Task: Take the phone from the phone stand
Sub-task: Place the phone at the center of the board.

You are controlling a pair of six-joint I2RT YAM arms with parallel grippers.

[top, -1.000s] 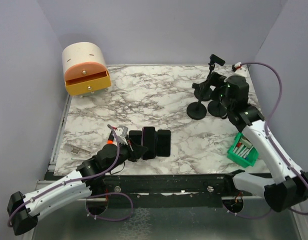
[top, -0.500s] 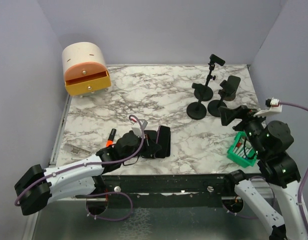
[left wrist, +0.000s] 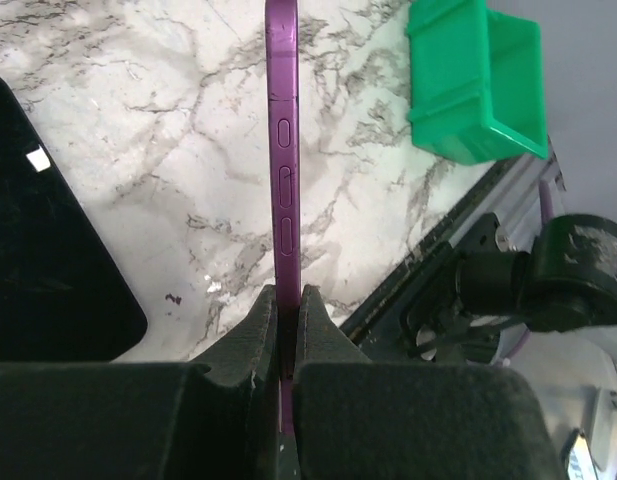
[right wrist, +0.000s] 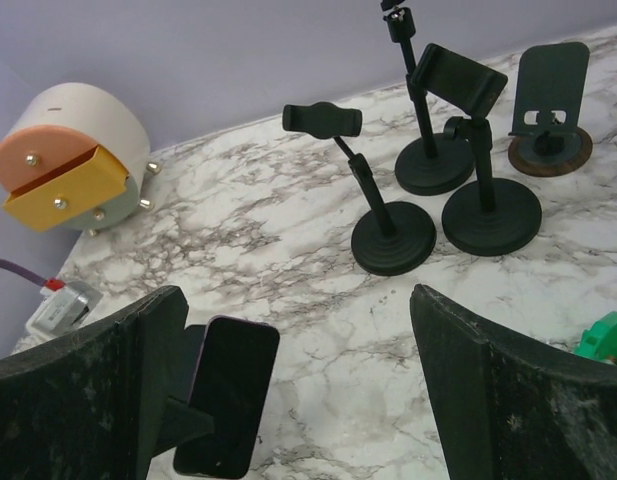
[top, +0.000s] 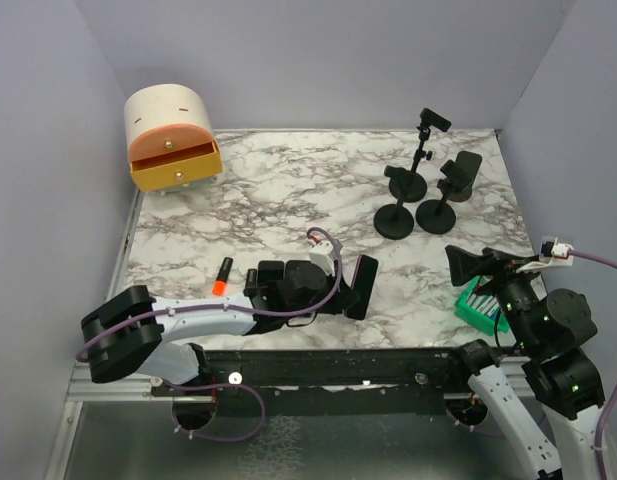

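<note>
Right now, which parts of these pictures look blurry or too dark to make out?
Left wrist view: the left gripper is near-black and soft, yet the purple phone shows a crisp edge. Right wrist view: the right gripper looms dark, the phone stands look sharp. Top view: even light, faint shadows.

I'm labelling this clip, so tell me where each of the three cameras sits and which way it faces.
Top external: above and behind the bases, looking down on the marble-patterned table; the left arm and right arm show.
Left wrist: on the left gripper, looking along its fingers, shut on the thin purple phone, toward the green plastic bin.
Right wrist: behind the open right gripper, facing the black round-based phone stands.
Shared: both wrist views show the phone.
</note>
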